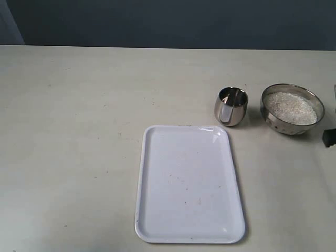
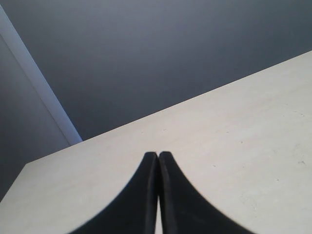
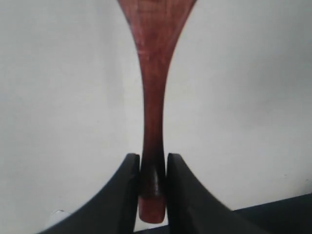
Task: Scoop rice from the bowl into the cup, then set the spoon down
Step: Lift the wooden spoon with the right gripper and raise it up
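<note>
A lab-style test bench, by the look of it; plain pale worktop [image 1: 79, 131], flat dark wall [image 1: 157, 21] at the far side; a white tray [image 1: 189, 184], steel cup [image 1: 231, 113] and bowl [image 1: 290, 128] laid out on it.

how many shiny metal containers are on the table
2: the cup by a corner of the tray, and the bowl of rice beside the cup. None seem hidden.

A tray [image 1: 189, 184] is lying on the table [image 1: 68, 131], near the front and slightly right of the middle. A cup [image 1: 231, 107] is standing just beyond the tray's far right corner. A bowl [image 1: 291, 127] is sitting just right of the cup, apart from it, with rice [image 1: 291, 107] lying inside. A spoon [image 3: 153, 97] is sitting between the right gripper's [image 3: 153, 158] jaws.
</note>
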Controlling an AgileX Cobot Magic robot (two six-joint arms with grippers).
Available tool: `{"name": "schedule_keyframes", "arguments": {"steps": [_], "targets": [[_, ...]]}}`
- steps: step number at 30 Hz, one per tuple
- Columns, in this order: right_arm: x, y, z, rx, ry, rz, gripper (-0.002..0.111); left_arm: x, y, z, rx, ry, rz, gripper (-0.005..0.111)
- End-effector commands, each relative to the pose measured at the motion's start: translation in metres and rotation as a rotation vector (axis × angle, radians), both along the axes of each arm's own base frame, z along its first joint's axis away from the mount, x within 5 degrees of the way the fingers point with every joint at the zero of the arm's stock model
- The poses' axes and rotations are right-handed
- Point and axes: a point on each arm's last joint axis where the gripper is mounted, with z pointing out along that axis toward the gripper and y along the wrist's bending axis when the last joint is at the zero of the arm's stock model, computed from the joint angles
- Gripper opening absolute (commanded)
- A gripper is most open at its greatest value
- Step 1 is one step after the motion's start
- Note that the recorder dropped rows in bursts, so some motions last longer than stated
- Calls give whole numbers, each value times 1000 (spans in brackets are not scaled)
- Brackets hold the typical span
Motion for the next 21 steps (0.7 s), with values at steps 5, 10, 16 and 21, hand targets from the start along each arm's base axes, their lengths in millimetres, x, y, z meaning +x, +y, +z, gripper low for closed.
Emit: {"name": "schedule_keyframes", "arguments": {"steps": [5,10,16,21], "targets": [[30,-2,52,-36,-137,110,-1,-1,0,2,-16,-13,-4,0],[40,-3,52,-64,-139,136,-1,-1,0,2,-16,-13,-4,0],[54,-10,37,-166,-84,181,-1,-1,0,2,-16,-13,-4,0],[72,-8,41,-212,-109,211,-1,-1,0,2,-16,-13,-4,0]]}}
